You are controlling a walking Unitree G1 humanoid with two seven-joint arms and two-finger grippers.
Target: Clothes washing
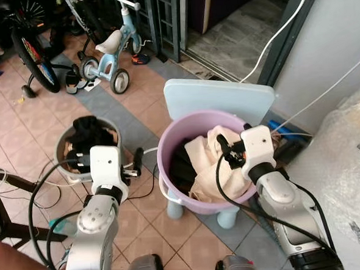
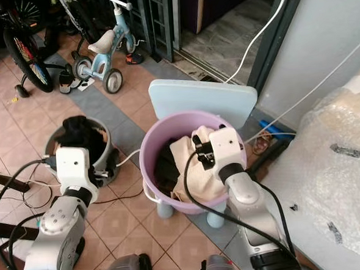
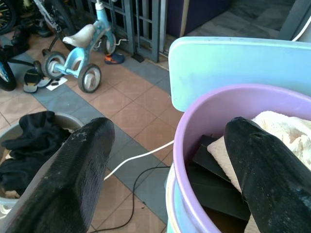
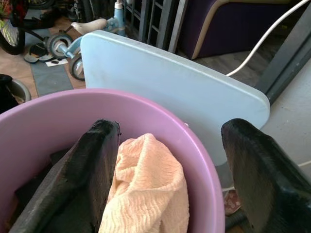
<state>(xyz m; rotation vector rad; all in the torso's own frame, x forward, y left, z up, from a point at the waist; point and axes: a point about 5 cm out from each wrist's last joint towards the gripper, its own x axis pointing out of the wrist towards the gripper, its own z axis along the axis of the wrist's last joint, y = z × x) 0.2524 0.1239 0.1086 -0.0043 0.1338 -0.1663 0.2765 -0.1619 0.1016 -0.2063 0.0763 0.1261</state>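
A purple bucket (image 1: 164,153) stands on a light blue child's chair (image 1: 220,96). Inside it lie a cream cloth (image 1: 207,165) and dark clothes (image 1: 180,165). My right gripper (image 4: 171,127) is open over the bucket's right side, one finger (image 4: 82,179) inside the rim beside the cream cloth (image 4: 146,189), the other outside it. A grey bucket (image 1: 61,148) heaped with black clothes (image 1: 92,130) sits on the floor to the left. My left gripper (image 3: 170,127) is open and empty in the gap between the two buckets, level with the purple rim (image 3: 194,121).
A blue tricycle (image 1: 110,50) and a bicycle (image 1: 31,52) stand behind on the tiled floor. A bulky plastic-wrapped object (image 1: 347,167) fills the right side. White cables (image 1: 283,31) run along the wall, and black cables trail on the floor at the left.
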